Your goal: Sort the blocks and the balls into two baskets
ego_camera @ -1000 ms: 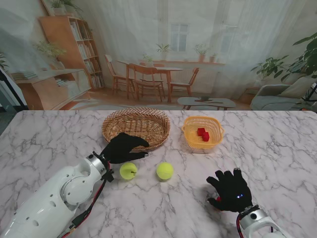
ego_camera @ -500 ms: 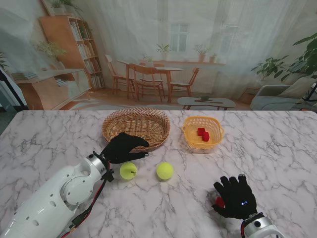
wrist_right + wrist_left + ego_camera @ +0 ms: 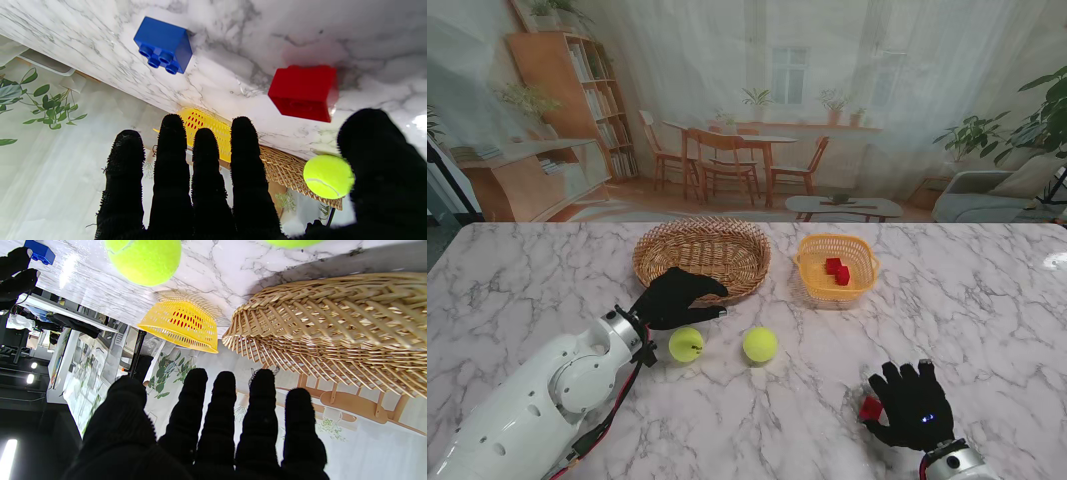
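The red block (image 3: 871,407) was found just left of the right hand (image 3: 914,407), fingers spread, nothing held. The left hand (image 3: 677,297), likewise empty, was observed well apart.

The oval wicker basket (image 3: 702,256) sits empty on the marble; just right of it stands the smaller yellow basket (image 3: 837,268) holding two red blocks (image 3: 837,270). Nearer to the robot than the wicker basket lie two yellow-green balls (image 3: 686,345), (image 3: 760,345). Far right of them lie a red block (image 3: 871,407) and a blue block (image 3: 163,45).
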`<state>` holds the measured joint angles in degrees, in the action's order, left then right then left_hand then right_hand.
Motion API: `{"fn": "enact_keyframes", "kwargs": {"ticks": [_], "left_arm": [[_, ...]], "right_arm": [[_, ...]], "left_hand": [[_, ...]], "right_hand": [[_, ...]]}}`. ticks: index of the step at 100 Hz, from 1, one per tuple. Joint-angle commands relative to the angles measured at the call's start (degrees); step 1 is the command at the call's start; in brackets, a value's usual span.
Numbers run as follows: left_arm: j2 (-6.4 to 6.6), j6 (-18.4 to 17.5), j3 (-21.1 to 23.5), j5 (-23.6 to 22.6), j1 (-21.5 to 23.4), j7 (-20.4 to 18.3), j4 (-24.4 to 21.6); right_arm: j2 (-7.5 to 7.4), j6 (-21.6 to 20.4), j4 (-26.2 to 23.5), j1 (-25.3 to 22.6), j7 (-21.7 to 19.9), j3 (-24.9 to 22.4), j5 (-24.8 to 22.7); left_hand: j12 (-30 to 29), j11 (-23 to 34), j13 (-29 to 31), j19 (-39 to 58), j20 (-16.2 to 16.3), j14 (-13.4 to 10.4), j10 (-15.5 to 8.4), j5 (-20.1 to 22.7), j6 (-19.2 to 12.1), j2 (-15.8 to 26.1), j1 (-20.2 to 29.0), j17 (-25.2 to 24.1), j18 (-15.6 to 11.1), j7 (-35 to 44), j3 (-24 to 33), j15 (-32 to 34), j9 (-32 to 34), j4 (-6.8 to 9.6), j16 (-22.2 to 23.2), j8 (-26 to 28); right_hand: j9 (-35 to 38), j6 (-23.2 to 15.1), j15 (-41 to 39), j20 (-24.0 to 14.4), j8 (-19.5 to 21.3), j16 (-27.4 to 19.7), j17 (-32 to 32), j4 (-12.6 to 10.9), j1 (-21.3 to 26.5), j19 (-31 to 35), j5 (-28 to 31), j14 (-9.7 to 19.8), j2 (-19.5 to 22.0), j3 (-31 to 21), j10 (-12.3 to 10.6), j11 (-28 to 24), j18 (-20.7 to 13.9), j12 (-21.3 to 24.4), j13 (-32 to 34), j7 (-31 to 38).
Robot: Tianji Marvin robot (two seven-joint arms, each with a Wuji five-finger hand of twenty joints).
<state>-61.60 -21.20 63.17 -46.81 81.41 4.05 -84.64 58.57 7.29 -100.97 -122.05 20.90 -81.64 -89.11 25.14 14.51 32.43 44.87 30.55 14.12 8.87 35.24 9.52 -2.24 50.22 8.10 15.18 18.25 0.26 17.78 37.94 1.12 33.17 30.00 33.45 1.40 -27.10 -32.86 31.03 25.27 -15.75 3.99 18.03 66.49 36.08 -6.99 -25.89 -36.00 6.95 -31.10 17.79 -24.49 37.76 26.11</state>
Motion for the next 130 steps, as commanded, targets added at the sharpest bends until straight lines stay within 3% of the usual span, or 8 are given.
{"fn": "enact_keyframes", "kwargs": {"ticks": [1,36,74,78,81,88,104,130], "left_arm": [[-0.02,0.1,-0.2,-0.1,-0.1,-0.7,0.2],[0.03,0.1,-0.4,-0.6,-0.3,-0.5,0.4],[0.05,0.0,-0.4,-1.2,-0.4,-0.1,0.6],[0.05,0.0,-0.4,-1.2,-0.4,-0.1,0.6],[0.05,0.0,-0.4,-1.2,-0.4,-0.1,0.6],[0.06,0.0,-0.5,-1.2,-0.5,-0.1,0.7],[0.07,0.0,-0.5,-1.2,-0.6,-0.1,0.7],[0.03,0.0,-0.5,-1.2,-0.6,0.0,0.8]], "right_arm": [[0.05,0.6,1.0,0.2,-0.5,0.3,0.2],[0.17,2.8,3.9,2.2,0.2,3.0,2.6],[-0.06,2.2,5.2,3.8,0.8,4.1,2.8],[-0.08,2.2,5.3,3.8,0.9,4.1,2.7],[-0.07,2.3,5.3,3.8,1.1,4.1,2.7],[-0.04,2.5,5.4,3.9,1.5,4.2,2.8],[-0.04,2.8,5.7,4.1,2.0,4.4,2.8],[-0.05,1.2,4.8,3.9,2.4,3.5,2.7]], "left_hand": [[0.1,0.7,0.8,0.9,0.4,-0.1,-1.1,1.8,-1.1,2.6,0.0,-0.1,1.0,0.7,-1.5,1.0,1.2,-0.84,0.3,0.4],[0.1,0.7,0.8,0.8,0.4,0.0,-1.2,1.7,-1.1,2.6,0.0,-0.2,1.1,0.7,-1.5,1.0,1.1,-0.83,0.3,0.4],[0.1,0.7,0.8,0.8,0.3,-0.1,-1.2,1.8,-1.0,2.6,0.1,-0.2,1.1,0.8,-1.4,1.0,1.1,-0.82,0.4,0.4],[0.1,0.7,0.8,0.8,0.3,-0.1,-1.2,1.7,-1.1,2.6,-0.1,-0.3,1.1,0.8,-1.5,1.0,1.2,-0.85,0.4,0.4],[0.1,0.7,0.8,0.8,0.3,0.0,-1.2,1.7,-1.1,2.6,0.0,-0.2,1.0,0.8,-1.5,1.0,1.2,-0.84,0.4,0.4],[0.1,0.7,0.8,0.8,0.3,0.0,-1.3,1.7,-1.2,2.6,-0.1,-0.2,1.0,0.8,-1.5,1.0,1.2,-0.83,0.4,0.4],[0.1,0.7,0.8,0.8,0.3,-0.1,-1.2,1.7,-1.1,2.6,-0.1,-0.2,1.0,0.8,-1.5,1.0,1.2,-0.84,0.4,0.4],[0.1,0.7,0.8,0.8,0.3,0.0,-1.0,1.7,-1.1,2.6,0.0,-0.2,1.0,0.8,-1.4,1.1,1.2,-0.83,0.4,0.4]], "right_hand": [[0.4,0.8,-0.2,0.4,1.3,1.0,0.2,-0.5,-1.2,-0.6,1.7,-1.2,-1.8,-0.5,1.1,-0.3,1.9,-0.5,0.4,0.1],[1.5,-1.1,-3.0,0.3,4.5,2.4,-0.6,-0.5,0.4,-0.1,2.8,-0.7,-3.1,-3.2,0.7,-3.4,1.5,-2.9,1.4,3.6],[5.3,-4.1,-5.6,0.7,7.6,3.4,-3.0,0.2,4.7,1.0,7.8,0.3,-5.1,-12.1,-1.1,-6.4,1.2,-5.3,4.1,11.9],[6.3,-4.4,-5.8,0.8,6.9,3.5,-3.3,1.7,5.8,1.1,8.0,0.3,-5.7,-12.4,-1.6,-7.3,1.1,-5.9,4.5,12.7],[6.8,-4.6,-6.2,1.1,3.9,3.7,-3.5,3.0,6.4,1.4,7.7,0.3,-6.1,-12.7,-1.7,-7.8,1.0,-7.0,4.9,15.4],[7.6,-5.2,-6.9,1.3,2.7,4.1,-3.9,4.5,7.8,1.5,7.6,0.3,-6.7,-12.9,-2.0,-8.7,0.9,-7.9,5.3,18.0],[9.4,-6.9,-7.7,1.4,-1.6,4.5,-4.3,5.8,10.1,1.8,7.4,0.5,-7.3,-13.1,-2.7,-9.2,1.1,-8.8,6.3,24.6],[10.8,-8.5,-8.0,1.6,-3.9,4.7,-5.0,6.3,12.9,2.1,7.2,0.8,-6.1,-12.7,-3.3,-9.1,1.1,-8.9,7.5,28.9]]}}
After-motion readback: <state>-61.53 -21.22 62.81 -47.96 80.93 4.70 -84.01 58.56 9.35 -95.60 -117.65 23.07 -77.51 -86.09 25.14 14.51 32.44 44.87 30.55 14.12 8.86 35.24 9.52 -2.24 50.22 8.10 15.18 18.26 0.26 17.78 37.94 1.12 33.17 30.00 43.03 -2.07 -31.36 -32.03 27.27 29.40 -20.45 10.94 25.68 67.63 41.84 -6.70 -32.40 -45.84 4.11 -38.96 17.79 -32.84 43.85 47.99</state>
